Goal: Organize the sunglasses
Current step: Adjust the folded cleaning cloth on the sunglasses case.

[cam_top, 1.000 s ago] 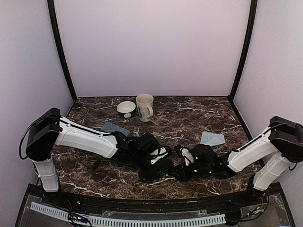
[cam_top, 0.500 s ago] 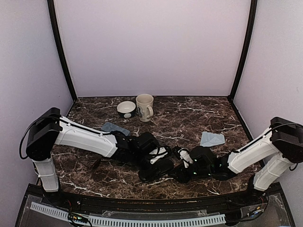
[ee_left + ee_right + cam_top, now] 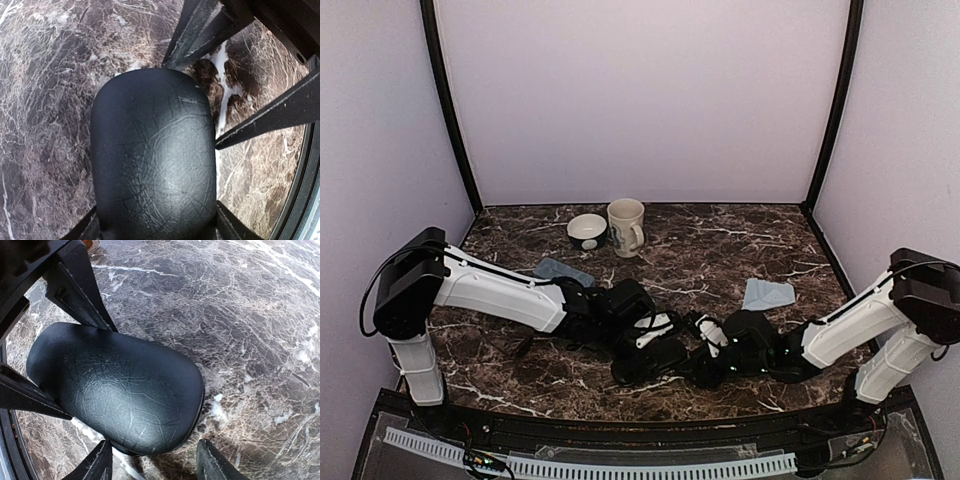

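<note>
A black oblong case [image 3: 646,363] lies closed on the marble near the front edge, large in the left wrist view [image 3: 152,160] and in the right wrist view [image 3: 117,395]. My left gripper [image 3: 655,340] is shut on its one end, a finger [image 3: 232,227] tight against each side. My right gripper [image 3: 706,362] stands open at the other end; its fingertips [image 3: 212,462] sit apart from the case. A faint brownish shape [image 3: 521,346] on the marble at the left may be a pair of sunglasses. No other sunglasses are in view.
A cream mug [image 3: 626,226] and a small bowl [image 3: 587,231] stand at the back. A grey-blue case [image 3: 562,271] lies behind my left arm. A light blue cloth [image 3: 768,294] lies at the right.
My right gripper's jaws have spread apart and come off the end of the black case. The left gripper and the case have stayed put.
</note>
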`<action>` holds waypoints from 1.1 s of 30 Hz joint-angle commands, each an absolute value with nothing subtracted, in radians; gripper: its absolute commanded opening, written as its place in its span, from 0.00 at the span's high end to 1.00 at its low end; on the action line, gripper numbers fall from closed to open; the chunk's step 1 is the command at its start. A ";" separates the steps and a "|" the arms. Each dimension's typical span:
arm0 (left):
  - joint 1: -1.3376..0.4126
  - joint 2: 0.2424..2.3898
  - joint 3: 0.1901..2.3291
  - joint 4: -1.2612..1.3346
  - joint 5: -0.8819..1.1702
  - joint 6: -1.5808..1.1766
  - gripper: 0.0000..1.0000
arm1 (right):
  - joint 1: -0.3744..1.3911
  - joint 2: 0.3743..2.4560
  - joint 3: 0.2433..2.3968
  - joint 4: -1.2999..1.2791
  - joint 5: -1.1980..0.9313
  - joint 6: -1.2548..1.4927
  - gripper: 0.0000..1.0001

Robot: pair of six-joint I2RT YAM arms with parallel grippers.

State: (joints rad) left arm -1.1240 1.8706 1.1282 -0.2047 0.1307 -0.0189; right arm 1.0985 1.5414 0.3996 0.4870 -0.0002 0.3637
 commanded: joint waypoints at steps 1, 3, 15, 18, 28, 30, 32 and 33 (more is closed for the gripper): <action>-1.131 1.832 1.115 -0.217 0.199 -0.010 0.90 | 1.127 1.557 0.369 0.522 -0.050 0.235 0.41; -1.131 1.833 1.115 -0.219 0.199 -0.006 0.90 | 1.130 1.556 0.360 0.541 -0.062 0.218 0.39; -1.131 1.832 1.110 -0.206 0.248 0.007 0.91 | 1.178 1.585 0.367 0.578 -0.059 0.168 0.36; -1.131 1.828 1.101 -0.191 0.250 0.007 0.91 | 1.186 1.610 0.332 0.643 -0.059 0.168 0.36; -1.126 1.777 0.973 -0.038 0.267 0.061 0.92 | 1.187 1.570 0.193 0.864 -0.047 0.188 0.39; -1.126 1.777 0.954 -0.016 0.286 0.073 0.91 | 1.187 1.580 0.167 0.916 -0.029 0.205 0.39; -1.126 1.781 0.943 -0.009 0.307 0.083 0.91 | 1.186 1.601 0.167 0.927 -0.012 0.211 0.39; -1.126 1.782 0.940 -0.008 0.315 0.089 0.91 | 1.187 1.622 0.177 0.918 -0.005 0.212 0.39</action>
